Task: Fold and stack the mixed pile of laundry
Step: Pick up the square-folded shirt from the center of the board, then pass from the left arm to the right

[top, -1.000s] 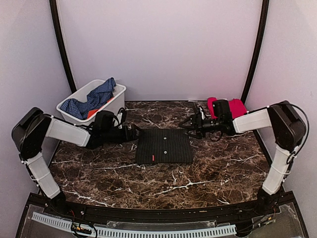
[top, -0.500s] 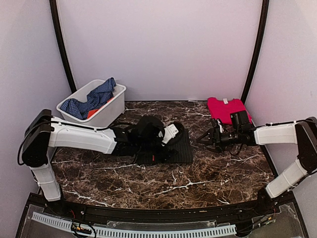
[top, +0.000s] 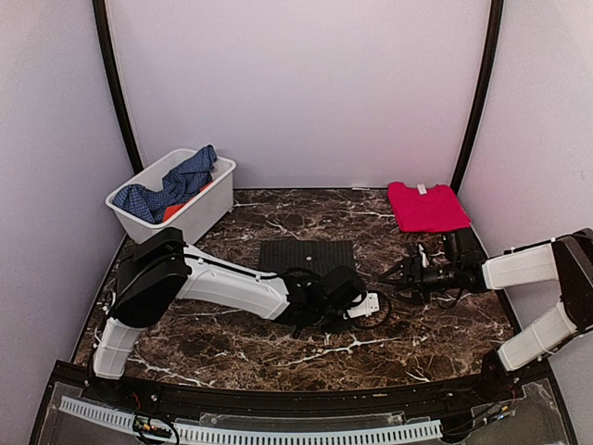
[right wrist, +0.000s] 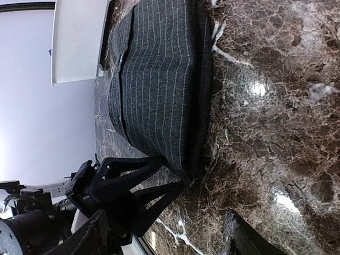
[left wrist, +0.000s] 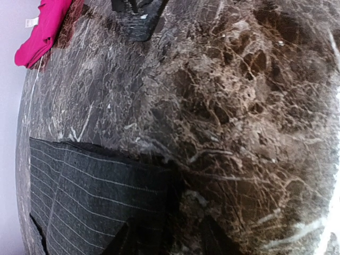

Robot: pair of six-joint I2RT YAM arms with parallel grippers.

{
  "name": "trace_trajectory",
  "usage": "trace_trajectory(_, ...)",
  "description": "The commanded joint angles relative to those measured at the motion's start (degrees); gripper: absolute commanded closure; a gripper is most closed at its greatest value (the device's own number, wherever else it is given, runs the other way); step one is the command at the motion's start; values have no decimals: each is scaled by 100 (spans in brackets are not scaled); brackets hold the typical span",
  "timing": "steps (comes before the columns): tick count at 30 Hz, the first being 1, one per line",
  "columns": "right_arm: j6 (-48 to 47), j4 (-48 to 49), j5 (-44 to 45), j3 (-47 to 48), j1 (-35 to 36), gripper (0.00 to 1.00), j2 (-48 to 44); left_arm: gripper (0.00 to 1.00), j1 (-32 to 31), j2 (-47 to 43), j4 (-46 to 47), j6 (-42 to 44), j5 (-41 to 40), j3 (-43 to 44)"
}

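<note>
The dark charcoal pinstriped shirt (top: 306,255) lies folded into a flat rectangle on the brown marble table (top: 417,334). Its near right corner sits between the jaws of the left gripper (right wrist: 171,172), which reaches in low from the near side. Those jaws stand part-way apart, one on each side of the corner; in the right wrist view their tips look close against the cloth, but whether they press on it cannot be told. From the left jaws the rest of the shirt spreads away toward the far left. Just to the right of the left jaws, with bare marble between, the right gripper (top: 389,277) points at the same corner, low over the table. Its jaws are wide open and hold nothing, and the shirt's edge lies just ahead of them, apart from them. Farther out, behind and to the right of the right jaws, the bright red cloth (top: 426,206) lies folded flat near the table's far right corner, well apart from both grippers. Well away to the far left of the left jaws, past the shirt, the white plastic bin (top: 218,190) stands at the table's far left corner. It holds the blue checked garment (top: 181,178), which rises above its far rim, and beneath that a glimpse of the orange piece (top: 172,212)
</note>
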Motion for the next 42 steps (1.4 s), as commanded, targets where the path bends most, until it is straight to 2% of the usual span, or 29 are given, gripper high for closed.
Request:
trace_trajectory(1, 222, 514, -42, -134, -22, 29, 128, 68, -9, 390, 36, 646, -652, 207)
trace_trajectory(5, 453, 807, -61, -259, -24, 29, 199, 86, -2, 476, 246, 664, -721, 274)
trace_trajectory(8, 714, 1073, -42, -304, -1, 28, 296, 99, 4, 175, 256, 339, -448, 251)
trace_trajectory(11, 967, 1400, -67, -286, 34, 20, 502, 100, 52, -251, 553, -183, 156, 81)
trace_trajectory(15, 1320, 1928, -116, -230, 101, 20, 842, 100, 76, -662, 710, -520, 560, -66)
trace_trajectory(18, 1610, 2274, -172, -121, 224, 19, 1102, 100, 108, -721, 731, -652, 672, -104)
trace_trajectory(24, 2021, 2809, -172, 161, 526, 11, 1450, 100, 114, -744, 726, -682, 842, -90)
trace_trajectory(29, 2441, 3314, -175, 434, 712, 12, 1915, 100, 114, -740, 704, -695, 868, -57)
trace_trajectory(35, 2806, 3756, -135, 597, 837, 20, 2465, 100, 114, -819, 736, -739, 927, -167)
trace_trajectory(38, 3106, 4326, -279, 660, 849, 30, 2939, 100, 114, -944, 868, -741, 1000, -266)
trace_trajectory(41, 3528, 5184, -579, 760, 870, 47, 3460, 100, 95, -1023, 973, -631, 1138, -400)
trace_trajectory(42, 3673, 5376, -666, 777, 879, 50, 3620, 100, 83, -1064, 1006, -590, 1146, -472)
